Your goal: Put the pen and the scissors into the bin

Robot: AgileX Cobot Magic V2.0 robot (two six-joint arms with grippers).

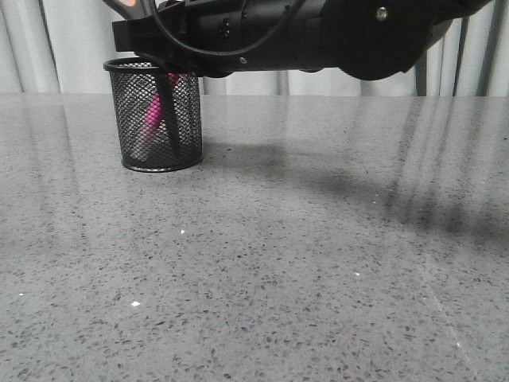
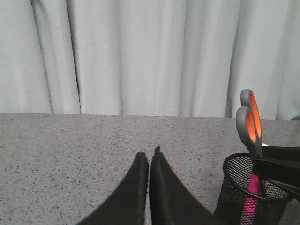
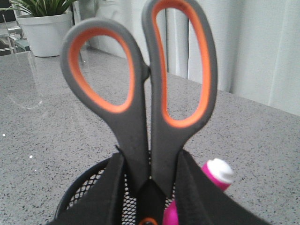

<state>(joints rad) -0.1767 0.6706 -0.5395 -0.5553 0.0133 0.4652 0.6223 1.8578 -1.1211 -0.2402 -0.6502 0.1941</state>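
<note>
- While the left gripper (image 2: 149, 157) idles with fingers pressed together over bare table (image 1: 318, 270), leave it parked.
- Pen (image 1: 151, 115) already leans inside the bin (image 1: 157, 119).
- Right gripper (image 3: 149, 173) clamps the scissors (image 3: 140, 93), blades down in the mesh; lower straight, release only once the tips seem seated.

Right arm (image 1: 302, 32) stretched level across the scene, right gripper (image 3: 150, 187) clamped, left gripper (image 2: 149, 164) raised, fingers pressed together, holding nothing
</note>
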